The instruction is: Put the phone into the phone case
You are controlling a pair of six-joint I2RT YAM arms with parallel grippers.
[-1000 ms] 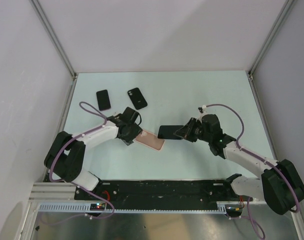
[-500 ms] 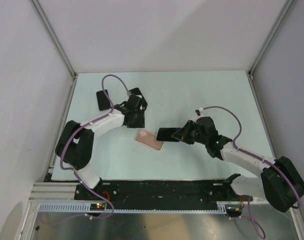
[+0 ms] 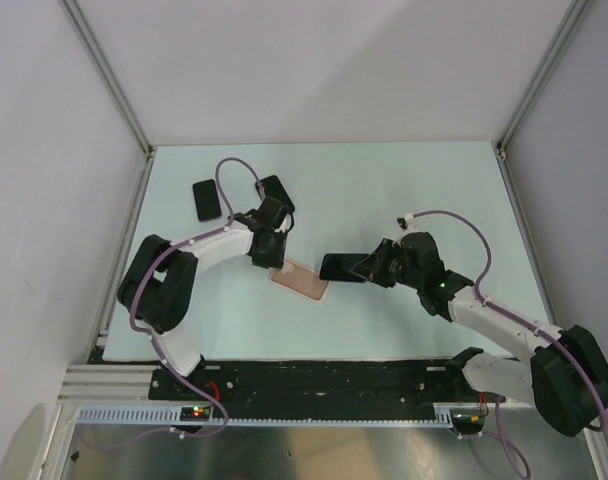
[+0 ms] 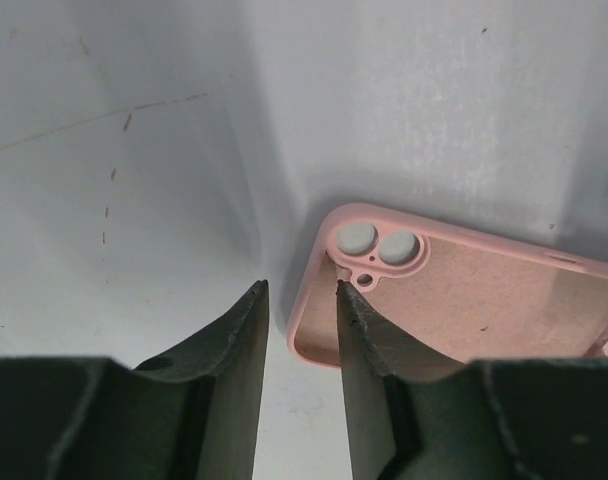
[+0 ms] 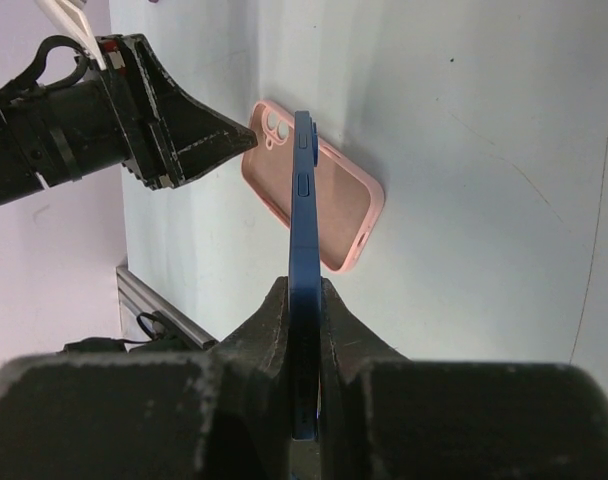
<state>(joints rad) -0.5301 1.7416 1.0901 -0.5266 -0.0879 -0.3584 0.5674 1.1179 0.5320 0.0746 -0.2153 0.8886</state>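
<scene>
The pink phone case lies open side up on the table, camera cut-outs toward the left arm; it also shows in the left wrist view and the right wrist view. My left gripper is narrowly open at the case's camera end, one finger over the table and the other over the case's inside, with the end wall between them. My right gripper is shut on the dark blue phone, held roughly flat just right of and above the case.
Two black phone-shaped items lie at the back left: one near the left wall, the other partly behind the left arm's purple cable. The black base rail runs along the near edge.
My left gripper has turned and come down slightly at the pink case's camera end. My right gripper with the phone has barely moved.
</scene>
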